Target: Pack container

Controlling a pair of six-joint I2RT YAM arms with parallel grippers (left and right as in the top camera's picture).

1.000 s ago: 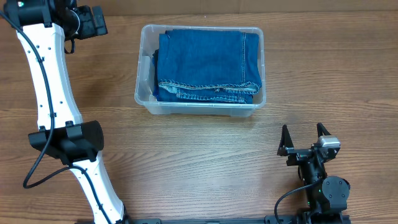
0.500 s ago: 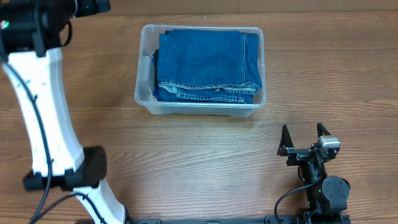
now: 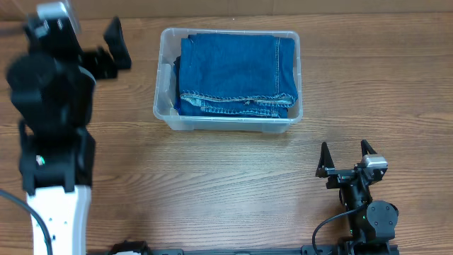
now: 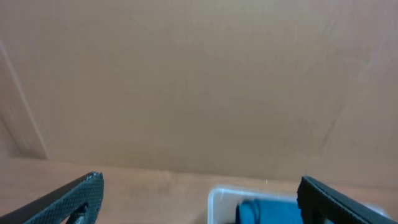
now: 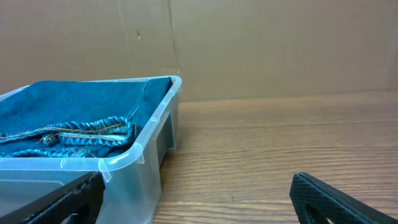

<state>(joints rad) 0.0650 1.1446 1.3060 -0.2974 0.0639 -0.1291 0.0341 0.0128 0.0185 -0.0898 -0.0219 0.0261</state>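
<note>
The container (image 3: 225, 124) is a clear plastic tub at the back middle of the table. It holds folded blue jeans (image 3: 237, 71) that fill it. My left gripper (image 3: 107, 51) is open and empty, raised off the table to the left of the tub, and looks blurred. In the left wrist view its fingers (image 4: 199, 208) frame the tub's corner (image 4: 214, 198) and the jeans (image 4: 267, 211). My right gripper (image 3: 347, 157) is open and empty near the front right, apart from the tub. In the right wrist view its fingers (image 5: 199, 205) spread wide, with the tub (image 5: 143, 149) and jeans (image 5: 74, 118) at left.
The wooden table (image 3: 233, 191) lies between the tub and the right gripper. A brown cardboard wall (image 5: 280, 43) stands behind the table. The left arm's white links (image 3: 56, 212) rise over the left side.
The left arm has swung and risen toward the camera. Its gripper has risen and turned just left of the tub. The right arm and tub have not moved.
</note>
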